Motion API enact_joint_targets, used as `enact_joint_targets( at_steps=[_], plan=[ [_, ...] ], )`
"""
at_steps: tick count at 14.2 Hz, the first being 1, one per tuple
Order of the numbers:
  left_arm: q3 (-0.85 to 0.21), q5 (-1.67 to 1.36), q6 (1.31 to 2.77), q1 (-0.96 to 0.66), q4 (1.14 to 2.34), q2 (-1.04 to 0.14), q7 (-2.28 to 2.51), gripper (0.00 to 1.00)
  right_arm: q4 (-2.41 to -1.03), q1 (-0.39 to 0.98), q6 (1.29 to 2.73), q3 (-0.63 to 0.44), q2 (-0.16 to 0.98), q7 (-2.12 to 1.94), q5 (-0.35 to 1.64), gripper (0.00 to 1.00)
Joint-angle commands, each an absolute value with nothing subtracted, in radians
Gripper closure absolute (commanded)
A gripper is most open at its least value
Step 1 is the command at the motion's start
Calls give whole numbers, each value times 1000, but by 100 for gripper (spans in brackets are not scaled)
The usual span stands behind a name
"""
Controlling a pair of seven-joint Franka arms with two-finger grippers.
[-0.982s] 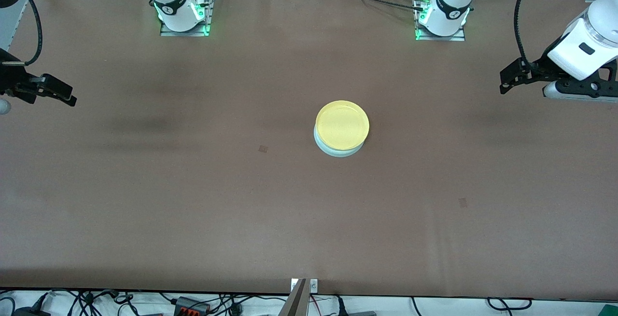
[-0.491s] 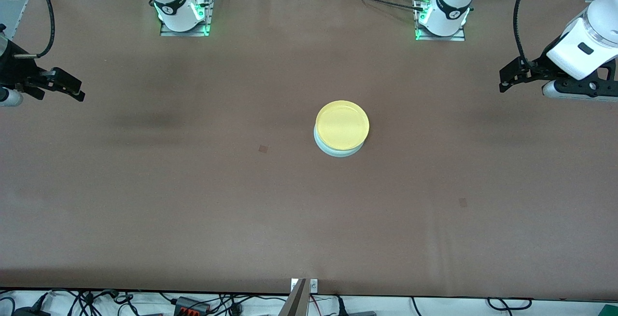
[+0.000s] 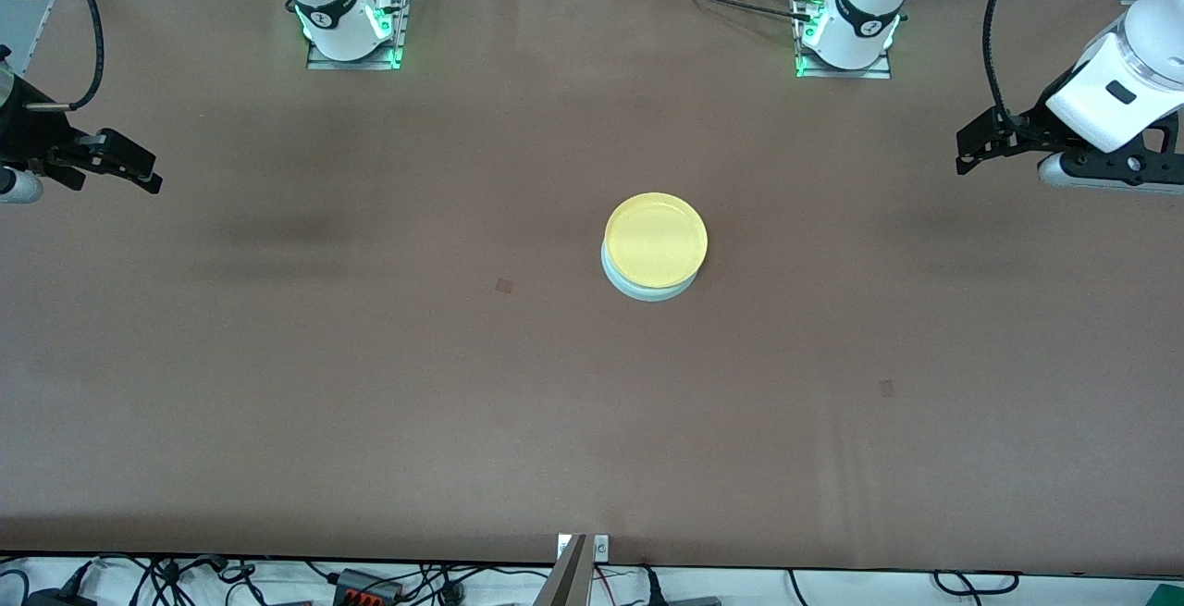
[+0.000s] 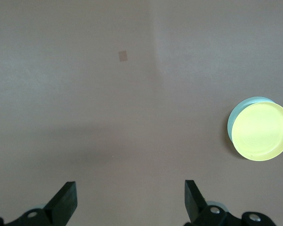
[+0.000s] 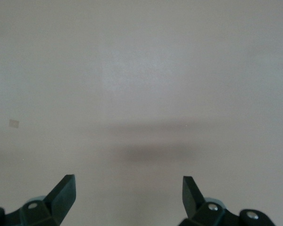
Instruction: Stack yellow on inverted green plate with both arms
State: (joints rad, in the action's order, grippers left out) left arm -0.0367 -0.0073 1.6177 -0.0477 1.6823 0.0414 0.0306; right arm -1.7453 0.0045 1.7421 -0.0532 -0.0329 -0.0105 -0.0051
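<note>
The yellow plate [image 3: 656, 240] lies rim up on top of the pale green plate [image 3: 647, 290] at the middle of the table; only a crescent of the green plate shows under it. Both also show in the left wrist view, the yellow plate [image 4: 262, 131] over the green plate [image 4: 237, 114]. My left gripper [image 3: 964, 162] is open and empty, up over the left arm's end of the table. My right gripper [image 3: 148, 184] is open and empty, up over the right arm's end. Both wrist views show wide-apart fingers [image 4: 66, 201] [image 5: 65, 189] over the table.
The brown table [image 3: 370, 384] has small dark marks [image 3: 503, 285] [image 3: 886, 389]. The arm bases [image 3: 351, 23] [image 3: 846, 32] stand along its edge farthest from the front camera. A metal bracket [image 3: 573, 569] and cables sit at the near edge.
The right gripper has moved a little toward the middle and up in the front view since a second ago. The left gripper has barely moved. The plates have not moved.
</note>
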Motion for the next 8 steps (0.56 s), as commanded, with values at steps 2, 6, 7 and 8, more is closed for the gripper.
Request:
enact_joint_targets(
  at_steps=[2, 6, 7, 8],
  plan=[
    [-34, -6, 1588, -52, 1647, 29, 20, 0, -1769, -2, 1747, -55, -55, -2, -12, 0],
    [-34, -8, 1586, -52, 1647, 29, 20, 0, -1769, -2, 1746, -57, -57, -6, -14, 0],
    [-34, -8, 1586, -52, 1647, 29, 20, 0, -1769, -2, 1746, -57, -57, -9, -14, 0],
    [-34, -9, 1586, -52, 1647, 29, 20, 0, -1769, -2, 1746, -57, -57, -12, -14, 0]
  ],
)
